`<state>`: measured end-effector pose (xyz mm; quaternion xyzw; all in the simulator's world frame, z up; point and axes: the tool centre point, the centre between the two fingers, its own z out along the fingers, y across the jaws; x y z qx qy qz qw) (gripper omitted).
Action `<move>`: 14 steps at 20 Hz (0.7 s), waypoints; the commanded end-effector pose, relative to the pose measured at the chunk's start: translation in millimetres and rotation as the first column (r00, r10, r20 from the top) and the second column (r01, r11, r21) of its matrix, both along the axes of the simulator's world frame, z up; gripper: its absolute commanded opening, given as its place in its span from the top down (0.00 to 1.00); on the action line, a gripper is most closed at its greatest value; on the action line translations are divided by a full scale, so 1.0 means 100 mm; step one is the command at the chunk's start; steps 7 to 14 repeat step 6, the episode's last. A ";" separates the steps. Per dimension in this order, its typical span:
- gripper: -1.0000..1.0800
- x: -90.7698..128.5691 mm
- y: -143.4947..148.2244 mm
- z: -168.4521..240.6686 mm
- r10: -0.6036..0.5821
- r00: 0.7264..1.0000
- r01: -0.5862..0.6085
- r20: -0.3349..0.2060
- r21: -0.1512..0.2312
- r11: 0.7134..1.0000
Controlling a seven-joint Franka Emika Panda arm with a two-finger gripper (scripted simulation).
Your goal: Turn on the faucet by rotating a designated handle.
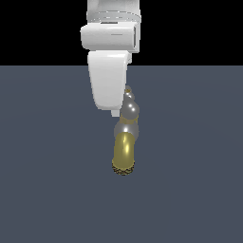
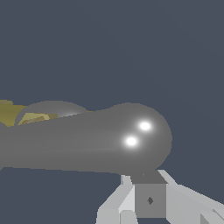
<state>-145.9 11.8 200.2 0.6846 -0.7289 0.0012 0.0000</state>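
In the exterior view the white arm (image 1: 110, 71) comes down from the top edge and stands just to the exterior view's left of the faucet (image 1: 125, 151), which sits on the flat grey-blue floor (image 1: 47, 190) near the middle of the scene. The arm's lower body covers the part of the faucet behind it, and a light fingertip of the gripper is seen from this side. The brass-yellow spout (image 1: 124, 153) curves down toward the camera and ends in a rough dark-gold rim (image 1: 123, 168). Above it rises the silver-grey handle (image 1: 128, 110), seen almost end-on as a stack of rounded bulbs leaning slightly toward the exterior view's right. In the wrist view the handle (image 2: 96, 140) fills the middle as a thick grey bar with a bulbous end carrying two bright highlights, and a sliver of yellow spout (image 2: 17, 113) shows behind it. One grey fingertip pad (image 2: 150, 200) of the gripper (image 2: 150, 192) sits right against the bulb; whether the fingers are spread or clenched cannot be told.
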 end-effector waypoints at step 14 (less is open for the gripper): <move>1.00 -0.08 -0.52 -0.01 -0.044 0.999 0.044 -0.001 0.002 0.999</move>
